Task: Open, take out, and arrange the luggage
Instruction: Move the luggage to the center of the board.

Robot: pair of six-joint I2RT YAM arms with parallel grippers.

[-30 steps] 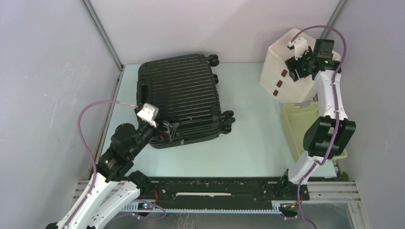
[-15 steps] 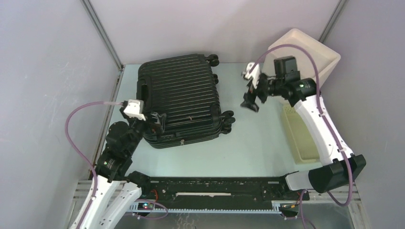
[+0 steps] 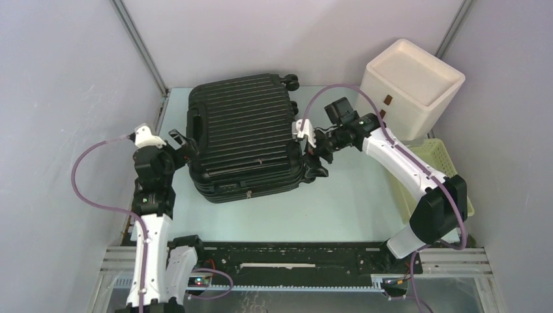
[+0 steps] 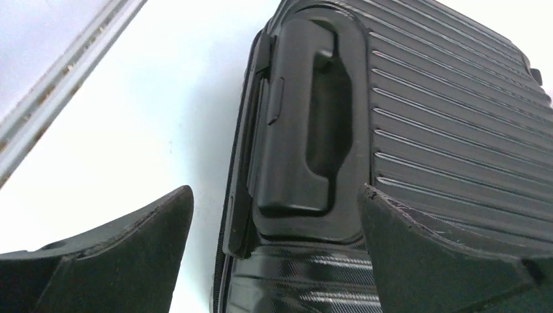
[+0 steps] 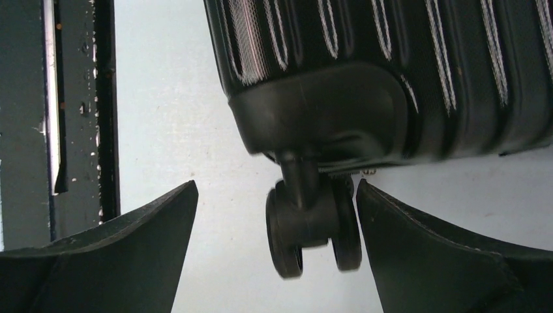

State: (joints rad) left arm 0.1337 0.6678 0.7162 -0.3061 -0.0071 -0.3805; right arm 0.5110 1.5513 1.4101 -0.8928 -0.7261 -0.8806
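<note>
The luggage [image 3: 244, 137] is a black ribbed hard-shell suitcase, lying flat and closed on the table. My left gripper [image 3: 184, 145] is open at its left end. In the left wrist view, the left gripper [image 4: 277, 202] has its jaws on either side of the end of the recessed handle [image 4: 313, 124] without touching it. My right gripper [image 3: 317, 156] is open at the wheel end. In the right wrist view, a twin caster wheel [image 5: 313, 225] sits between the right gripper's [image 5: 275, 189] wide-apart fingers, close to the right finger [image 5: 430, 254].
A white box [image 3: 412, 88] stands upright at the back right, with a pale yellow slatted basket [image 3: 435, 171] in front of it. A metal frame rail [image 3: 155, 124] runs along the table's left edge. A black rail [image 3: 293, 251] spans the near edge.
My right arm has left the white box, which still stands upright, and swung left to the luggage's wheels. My left arm has moved from the front-left corner to the handle end.
</note>
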